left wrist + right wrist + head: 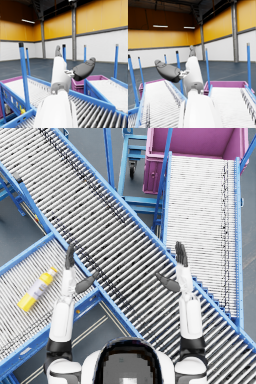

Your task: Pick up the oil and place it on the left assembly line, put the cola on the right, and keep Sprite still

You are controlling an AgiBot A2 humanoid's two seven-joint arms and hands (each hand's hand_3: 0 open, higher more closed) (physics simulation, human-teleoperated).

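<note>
Oil bottle (37, 289) lies on its side on the rollers of the left assembly line (15, 273), its long axis running on a diagonal in the head view. The yellow cap end points up and to the right, toward the central roller line (100, 213), and the yellow base end points down and to the left (the pale label sits between the two). Nothing touches it.

The left robot hand (71, 270) is near the cap end but apart from it, over the blue rail (87, 300) that separates the left line from the central one. Its fingers are spread and straight, the thumb is stuck out to the side, and it holds nothing; the left wrist view (77, 71) shows the same empty hand raised above the rollers.

The right robot hand (180, 270) is likewise spread and empty over the far edge of the central line, beside the right assembly line (200, 213). A pink bin (200, 140) stands at that line's far end.
</note>
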